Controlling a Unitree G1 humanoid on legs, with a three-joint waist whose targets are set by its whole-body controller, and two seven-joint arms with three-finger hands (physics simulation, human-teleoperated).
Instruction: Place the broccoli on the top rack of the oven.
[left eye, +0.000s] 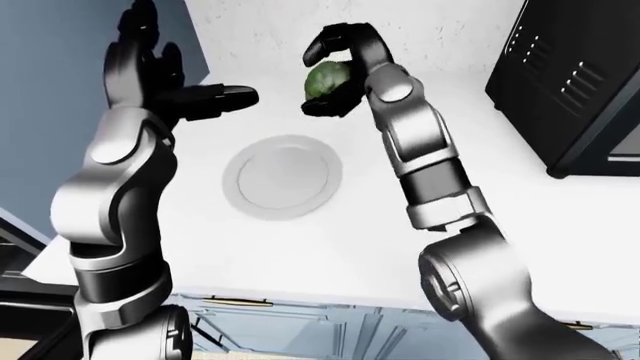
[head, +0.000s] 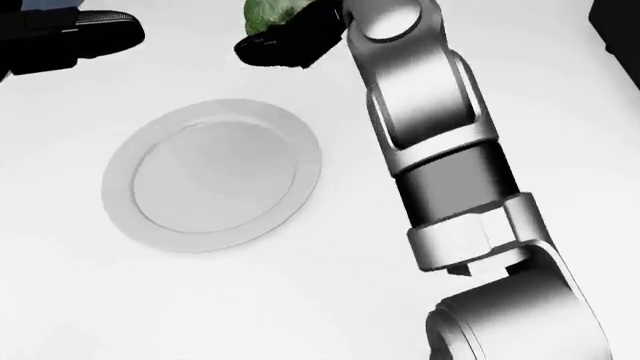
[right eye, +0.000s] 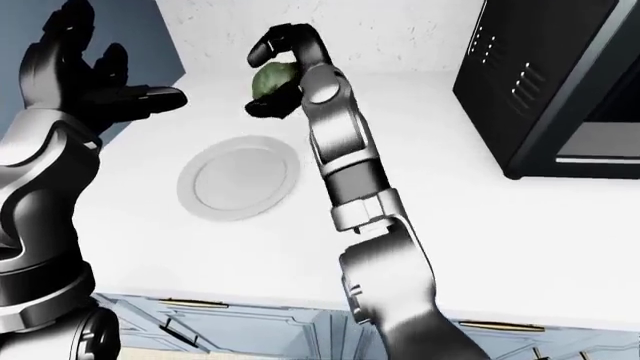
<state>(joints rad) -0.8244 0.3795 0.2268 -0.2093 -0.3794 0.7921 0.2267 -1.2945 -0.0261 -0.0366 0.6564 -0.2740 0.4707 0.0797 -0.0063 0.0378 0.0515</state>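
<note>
Along the bottom edge of the left-eye view, pale blue cabinet fronts (left eye: 300, 322) with brass handles sit below the near edge of the white counter (left eye: 330, 255). A round white plate (left eye: 283, 176) rests on the counter, set in from that near edge and bare on its face. The right arm (left eye: 425, 161) reaches over the counter past the plate's right rim. The right hand (left eye: 335, 71) is raised above the counter beyond the plate, its black fingers (left eye: 340, 37) curled closed around the broccoli (left eye: 326, 79), which is held clear of the counter surface. The left hand (left eye: 175, 90) is held up near the counter's left edge, fingers spread open and gripping nothing. A black oven (right eye: 560, 82) stands on the counter toward its far right corner, well apart from the broccoli. A speckled white wall (left eye: 400, 22) rises behind the counter.
</note>
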